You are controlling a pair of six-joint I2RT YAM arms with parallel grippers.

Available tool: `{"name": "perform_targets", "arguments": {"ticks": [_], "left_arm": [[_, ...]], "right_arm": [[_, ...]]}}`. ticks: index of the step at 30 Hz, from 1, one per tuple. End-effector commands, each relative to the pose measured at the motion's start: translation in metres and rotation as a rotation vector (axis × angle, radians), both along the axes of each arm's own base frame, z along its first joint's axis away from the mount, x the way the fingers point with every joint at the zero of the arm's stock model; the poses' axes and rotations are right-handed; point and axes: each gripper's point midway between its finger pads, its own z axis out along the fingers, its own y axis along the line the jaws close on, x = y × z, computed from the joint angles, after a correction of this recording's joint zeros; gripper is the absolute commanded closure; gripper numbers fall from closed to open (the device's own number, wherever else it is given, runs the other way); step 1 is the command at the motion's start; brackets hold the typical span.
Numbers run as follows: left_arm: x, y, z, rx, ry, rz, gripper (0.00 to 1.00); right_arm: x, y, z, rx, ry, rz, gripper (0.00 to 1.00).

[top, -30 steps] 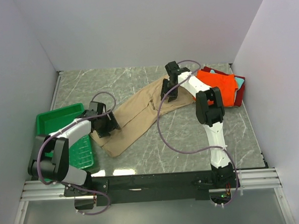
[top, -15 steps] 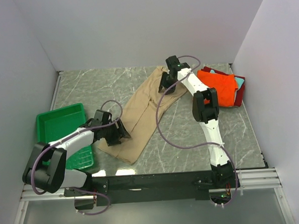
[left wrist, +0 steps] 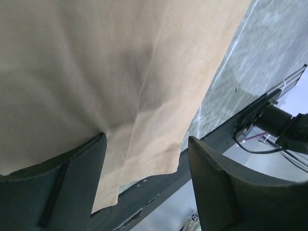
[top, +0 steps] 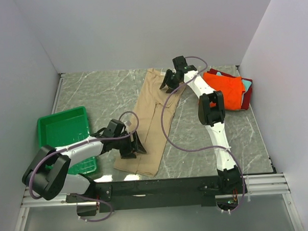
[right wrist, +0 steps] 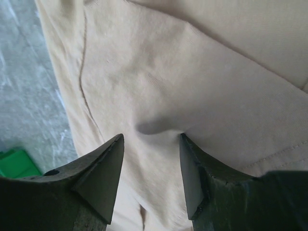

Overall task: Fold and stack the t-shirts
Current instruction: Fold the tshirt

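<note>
Left gripper [top: 136, 147] sits at the near hem of the large plain tan cloth t-shirt [top: 153, 115]. Its fingers show apart with cloth across the gap, so it is not gripping. Within the last second this end has swung away from the green plastic tray [top: 62, 127], drawing the garment out straight. At the far end, the right gripper [top: 169, 84] sits part open over the cloth. Straightened, it looks ready for folding. The folded bright orange t-shirt [top: 227, 89] waits far right.
</note>
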Motion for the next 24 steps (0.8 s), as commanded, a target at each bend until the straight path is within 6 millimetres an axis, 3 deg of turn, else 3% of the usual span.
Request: {"name": "perform_targets", "arguments": {"ticks": [1,7,10,16,20,24], "left_arm": [[-0.009,-0.005,0.007,-0.024,0.004,-0.002,0.25],[0.010,0.000,0.037,0.002,-0.095,0.060,0.25],[0.016,0.003,0.048,0.008,-0.138,0.090,0.25],[0.017,0.009,0.049,0.021,-0.182,0.112,0.25],[0.014,0.012,0.045,0.040,-0.202,0.107,0.25],[0.012,0.013,0.040,0.079,-0.244,0.108,0.25]], "right_arm": [[0.018,0.014,0.028,0.088,-0.098,0.013,0.43],[0.013,0.012,0.088,0.095,-0.206,0.037,0.43],[-0.007,0.000,0.110,0.061,-0.230,0.031,0.43],[-0.050,-0.003,0.104,-0.043,-0.221,0.044,0.43],[-0.079,-0.005,0.070,-0.135,-0.147,0.051,0.43],[-0.096,-0.003,0.055,-0.158,-0.132,0.046,0.43]]}}
